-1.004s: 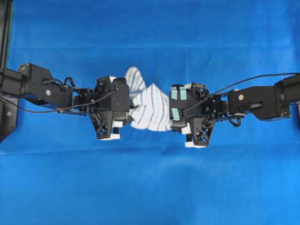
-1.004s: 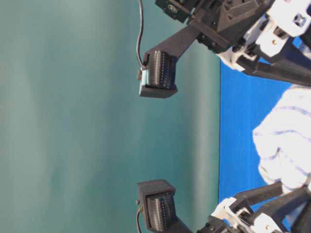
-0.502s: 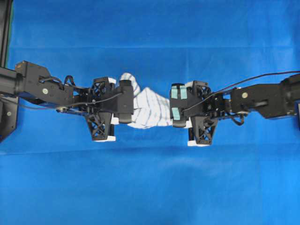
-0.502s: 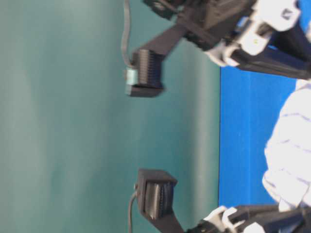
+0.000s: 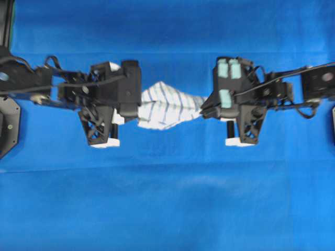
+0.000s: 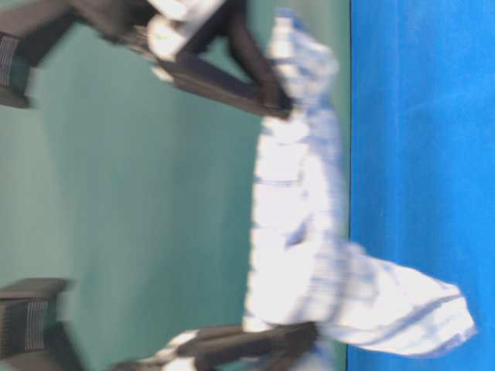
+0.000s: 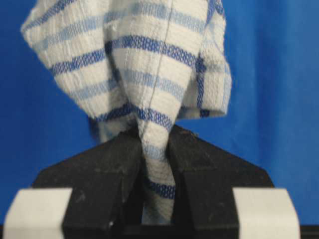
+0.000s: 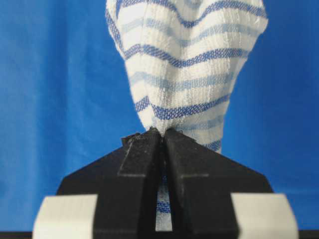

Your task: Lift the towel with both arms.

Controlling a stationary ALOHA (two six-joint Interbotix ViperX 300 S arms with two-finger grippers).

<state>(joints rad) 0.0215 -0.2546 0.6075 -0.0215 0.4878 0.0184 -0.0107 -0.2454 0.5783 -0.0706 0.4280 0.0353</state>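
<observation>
The left claw (image 7: 154, 164) is pinched shut on one end of the towel (image 5: 167, 107); in the left wrist view a fold of striped cloth is squeezed between its two black fingers (image 7: 107, 172) and fans out beyond the tips. The right claw (image 8: 162, 149) is likewise clamped on the other end, its fingers (image 8: 142, 164) nearly touching with only a thin strip of cloth between them.

From overhead the towel stretches between the two claws, bunched narrow at the right claw (image 5: 203, 111) and wider toward the left claw (image 5: 137, 109), with its lower edge sagging in the middle. In the table-level view, which is turned on its side, most of the cloth hangs clear of the blue cloth (image 6: 418, 116) on the counter, while one corner reaches across the blue; whether it touches cannot be told.

There is one towel, two arms and two claws, and the right arm (image 5: 293, 91) carries three teal tape patches (image 5: 225, 97).

The table-level view is blurred. Both arms are cut off at the frame edges overhead, and the left claw's tips are hidden under its own wrist block there.
</observation>
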